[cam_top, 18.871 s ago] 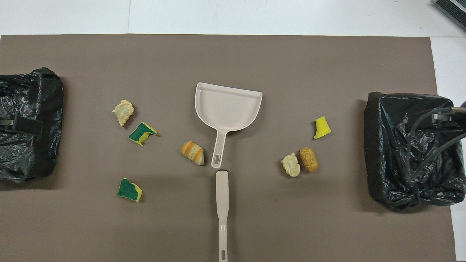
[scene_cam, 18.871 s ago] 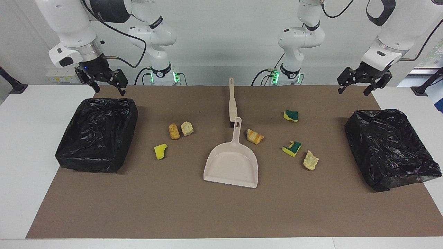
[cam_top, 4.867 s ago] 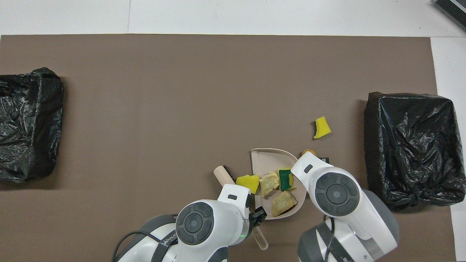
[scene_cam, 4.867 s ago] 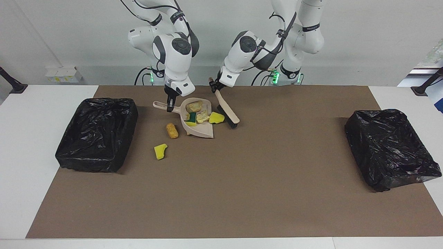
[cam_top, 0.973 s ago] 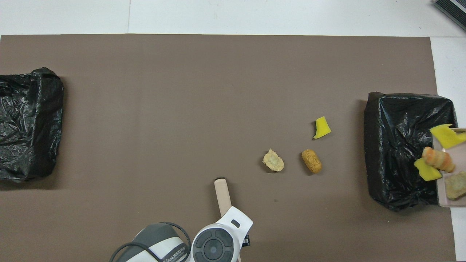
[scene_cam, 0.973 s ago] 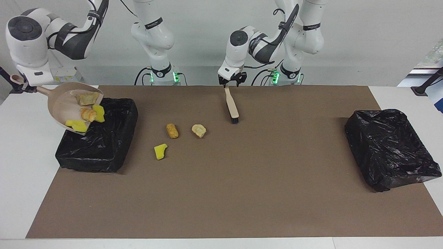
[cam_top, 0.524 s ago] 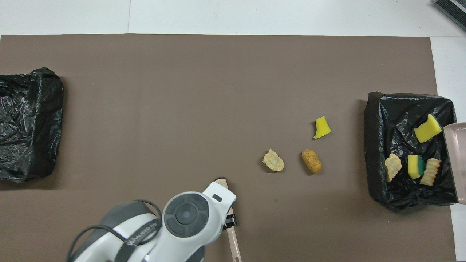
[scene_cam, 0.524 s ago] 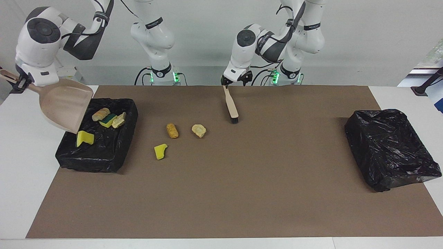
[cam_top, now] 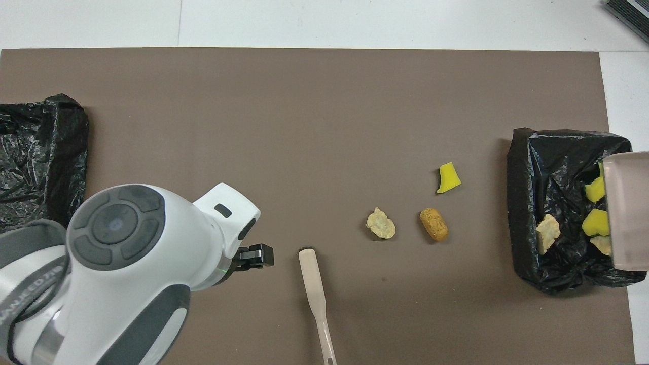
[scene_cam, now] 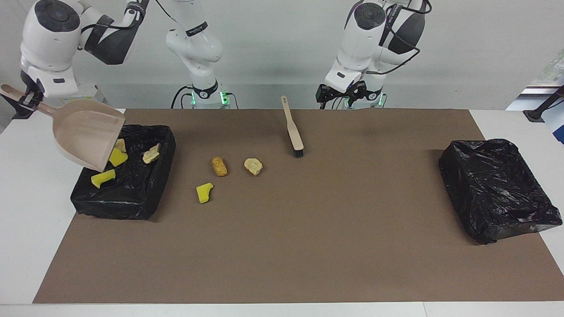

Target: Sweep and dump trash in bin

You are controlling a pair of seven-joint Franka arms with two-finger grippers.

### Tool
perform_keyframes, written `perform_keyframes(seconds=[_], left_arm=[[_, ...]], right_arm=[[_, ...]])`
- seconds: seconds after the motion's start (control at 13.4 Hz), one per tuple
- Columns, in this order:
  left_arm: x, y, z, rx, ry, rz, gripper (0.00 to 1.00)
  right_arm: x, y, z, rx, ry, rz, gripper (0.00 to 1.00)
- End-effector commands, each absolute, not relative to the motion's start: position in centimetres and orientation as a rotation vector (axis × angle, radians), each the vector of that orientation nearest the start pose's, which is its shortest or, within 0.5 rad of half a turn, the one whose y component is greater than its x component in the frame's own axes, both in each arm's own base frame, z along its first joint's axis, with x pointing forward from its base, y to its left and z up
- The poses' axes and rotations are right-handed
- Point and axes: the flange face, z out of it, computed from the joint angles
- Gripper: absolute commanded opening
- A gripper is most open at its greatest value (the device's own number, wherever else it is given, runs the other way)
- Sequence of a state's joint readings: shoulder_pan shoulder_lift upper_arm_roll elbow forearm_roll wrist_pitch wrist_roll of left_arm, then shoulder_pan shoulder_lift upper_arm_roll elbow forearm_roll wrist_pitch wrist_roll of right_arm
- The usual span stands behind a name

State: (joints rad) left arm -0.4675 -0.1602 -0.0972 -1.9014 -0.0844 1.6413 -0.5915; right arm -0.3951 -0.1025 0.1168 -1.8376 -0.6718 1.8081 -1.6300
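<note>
The right gripper [scene_cam: 27, 102], clamped on the handle of the beige dustpan [scene_cam: 86, 138], holds the pan tipped mouth-down over the black-lined bin [scene_cam: 145, 193] at the right arm's end of the desk [scene_cam: 282, 264]. The pan looks emptied: yellow sponge pieces [scene_cam: 102, 178] and a tan foam chunk [scene_cam: 151, 153] lie in the liner. The left gripper [scene_cam: 341, 93], jaws spread and empty, hangs over the robots' edge of the brown mat [scene_cam: 308, 229]; the brush [scene_cam: 292, 130] lies flat on the mat, unheld.

Risks, as judged: the pan's lip sits over the bin's opening, but a lingering scrap could still fall on the white desk rather than inside; the loose liner could snag the lip as the pan lifts away. Three scraps remain on the mat: an orange foam chunk [scene_cam: 219, 166], a tan chunk [scene_cam: 253, 166] and a yellow sponge piece [scene_cam: 204, 193], all between this bin and the brush. A careless sweep could scatter these light pieces.

Room: the middle of the mat is open; a second black-lined bin [scene_cam: 495, 189] sits at the left arm's end.
</note>
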Motion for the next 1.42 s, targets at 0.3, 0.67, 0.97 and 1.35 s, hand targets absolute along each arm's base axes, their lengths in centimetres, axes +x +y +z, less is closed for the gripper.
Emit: perform_keyframes(seconds=[0.3, 0.67, 0.97, 1.35], left_arm=[[48.1, -20.7, 64.9, -3.158, 0.126, -0.070, 1.00], [50.5, -12.9, 66.0, -3.159, 0.129, -0.111, 1.00], [51.0, -10.5, 65.7, -3.157, 0.068, -0.098, 1.00], [51.8, -9.0, 65.8, -3.160, 0.034, -0.129, 1.00]], right_arm=[[52.4, -7.8, 57.6, -2.805, -1.955, 0.476, 0.00], [53.1, 2.0, 56.7, -3.024, -1.463, 0.197, 0.00], [54.8, 10.0, 54.2, -3.084, -1.050, -0.007, 0.00], [55.0, 22.1, 49.1, -3.119, -0.590, 0.006, 0.00]])
